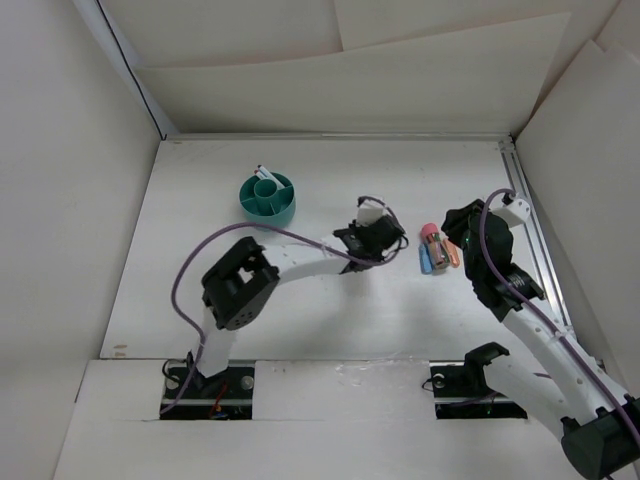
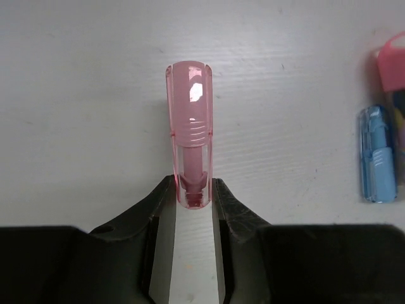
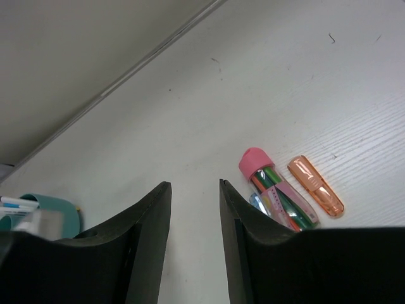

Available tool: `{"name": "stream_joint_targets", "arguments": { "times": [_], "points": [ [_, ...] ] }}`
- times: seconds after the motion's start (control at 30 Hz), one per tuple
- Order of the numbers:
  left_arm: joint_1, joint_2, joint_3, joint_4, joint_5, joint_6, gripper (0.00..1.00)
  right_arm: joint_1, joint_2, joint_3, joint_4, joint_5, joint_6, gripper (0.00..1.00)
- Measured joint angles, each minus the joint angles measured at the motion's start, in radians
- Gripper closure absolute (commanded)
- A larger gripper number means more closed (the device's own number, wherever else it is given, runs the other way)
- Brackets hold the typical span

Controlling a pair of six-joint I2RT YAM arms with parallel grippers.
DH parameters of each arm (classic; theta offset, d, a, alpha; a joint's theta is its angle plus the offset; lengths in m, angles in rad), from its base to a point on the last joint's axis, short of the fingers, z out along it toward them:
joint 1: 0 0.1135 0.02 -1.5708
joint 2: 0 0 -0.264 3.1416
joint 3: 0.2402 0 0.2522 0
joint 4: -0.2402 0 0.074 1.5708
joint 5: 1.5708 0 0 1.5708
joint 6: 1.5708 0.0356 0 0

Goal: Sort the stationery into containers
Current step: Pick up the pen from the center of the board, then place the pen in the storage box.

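My left gripper (image 2: 192,190) is shut on the near end of a clear pink stick (image 2: 190,120), which points away over the white table. In the top view this gripper (image 1: 393,240) is just left of the stationery pile (image 1: 436,252). The pile holds a pink-capped clear tube of pens (image 3: 275,189), an orange stick (image 3: 315,185) and a blue stick (image 2: 378,155). My right gripper (image 3: 195,190) is open and empty, just right of the pile, and shows in the top view (image 1: 452,235) too. The teal organiser bowl (image 1: 283,208) stands at the back left with a white pen (image 1: 264,174) in it.
White walls enclose the table on the left, back and right. A metal rail (image 1: 530,225) runs along the right edge. The bowl's edge (image 3: 50,206) shows at the far left in the right wrist view.
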Motion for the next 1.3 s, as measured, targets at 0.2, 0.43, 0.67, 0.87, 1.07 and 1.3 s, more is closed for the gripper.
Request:
{"name": "stream_joint_targets", "arguments": {
  "times": [0.2, 0.43, 0.67, 0.87, 1.07, 1.3],
  "points": [
    [0.228, -0.304, -0.089, -0.027, 0.135, 0.000, 1.00, -0.007, -0.005, 0.000, 0.000, -0.013, 0.000, 0.58],
    [0.533, -0.549, -0.139, -0.068, 0.375, 0.002, 1.00, -0.008, -0.011, 0.000, 0.000, -0.040, -0.001, 0.58],
    [0.827, -0.596, -0.167, -0.142, 0.618, -0.004, 1.00, -0.018, -0.017, 0.000, 0.005, -0.060, -0.002, 0.58],
    [0.927, -0.588, -0.160, -0.190, 0.737, -0.024, 0.99, -0.019, -0.026, 0.000, 0.006, -0.074, -0.002, 0.58],
    [0.936, -0.470, -0.078, -0.201, 0.771, -0.045, 0.99, -0.019, -0.027, 0.000, 0.006, -0.084, -0.002, 0.58],
    [0.983, -0.361, -0.056, -0.209, 0.829, -0.082, 0.99, -0.019, -0.027, 0.000, 0.007, -0.092, -0.002, 0.58]
  ]
}}
